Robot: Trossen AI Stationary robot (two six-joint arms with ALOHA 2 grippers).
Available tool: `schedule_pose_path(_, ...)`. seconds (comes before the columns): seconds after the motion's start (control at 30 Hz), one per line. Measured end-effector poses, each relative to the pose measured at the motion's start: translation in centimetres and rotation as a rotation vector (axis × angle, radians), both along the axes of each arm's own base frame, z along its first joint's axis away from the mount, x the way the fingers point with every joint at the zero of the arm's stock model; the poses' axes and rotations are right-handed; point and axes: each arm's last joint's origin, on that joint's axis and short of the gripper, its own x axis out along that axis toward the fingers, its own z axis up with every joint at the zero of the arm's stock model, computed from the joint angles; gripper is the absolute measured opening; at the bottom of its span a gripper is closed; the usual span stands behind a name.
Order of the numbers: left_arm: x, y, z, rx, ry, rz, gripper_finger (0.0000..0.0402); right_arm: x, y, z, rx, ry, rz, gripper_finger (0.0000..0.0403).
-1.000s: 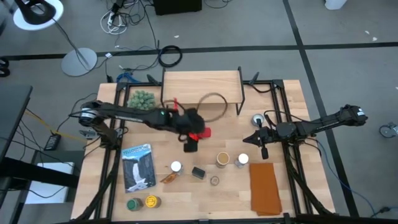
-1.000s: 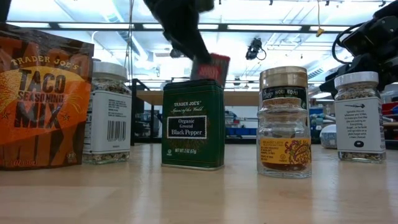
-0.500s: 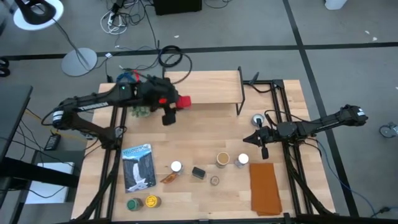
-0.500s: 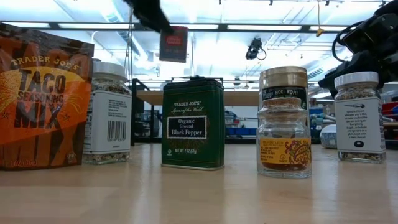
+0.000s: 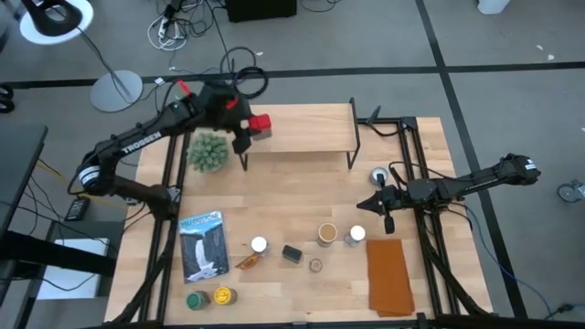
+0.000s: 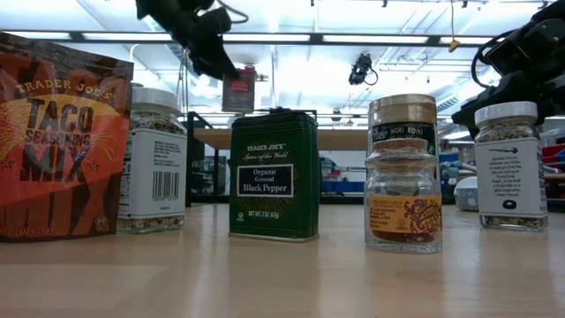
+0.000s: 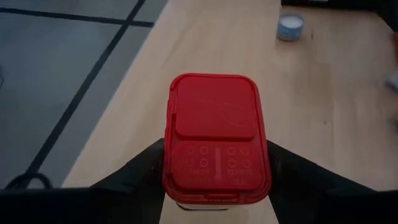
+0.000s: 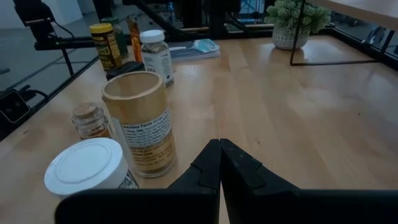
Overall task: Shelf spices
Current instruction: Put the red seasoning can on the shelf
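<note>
My left gripper (image 5: pixel 250 126) is shut on a red-lidded spice tin (image 7: pixel 216 140), which it carries above the left end of the shelf (image 5: pixel 302 128). The shelf is a low riser with a light wooden top on black legs, standing at the table's far side. In the low view the tin (image 6: pixel 239 89) hangs high above the shelf. More spices stand near the front: a green pepper tin (image 6: pixel 274 175), a stacked glass jar (image 6: pixel 403 172) and white-lidded jars (image 5: pixel 356 235). My right gripper (image 5: pixel 377 206) waits shut at the right. My left gripper pinches the red-lidded tin between its two fingers (image 7: pixel 146 167), one on each long side (image 7: pixel 168 174) just under the lid. The fingers slant down from the table's left. The tin is lifted clear above the shelf top, lid up.
A fuzzy green plant ball (image 5: pixel 208 151) sits left of the shelf, and a round silvery tin (image 5: pixel 377 175) right of it. A booklet (image 5: pixel 203 244), an orange packet (image 6: pixel 62 141), green- and yellow-lidded jars (image 5: pixel 208 297) and an orange cloth (image 5: pixel 388 274) lie near the front.
My left gripper has carried the red-lidded tin from over the table's middle up and toward the far left, over the shelf's left end, turning as it went. The tin stayed in the hold throughout.
</note>
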Motion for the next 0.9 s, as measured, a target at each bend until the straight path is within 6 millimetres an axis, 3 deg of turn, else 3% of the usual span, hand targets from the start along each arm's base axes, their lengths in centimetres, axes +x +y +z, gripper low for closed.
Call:
schedule_pose_path(0.23, -0.3, 2.9, -1.5, -0.114, -0.029, -0.017, 0.0230, 0.0, 0.0, 0.0, 0.000, -0.003, 0.000, 0.0008)
schedule_pose_path(0.9, 0.1, 3.2, -1.8, -0.099, -0.023, 0.016, 0.0230, 0.0, 0.0, 0.0, 0.001, -0.003, -0.001, 0.0008)
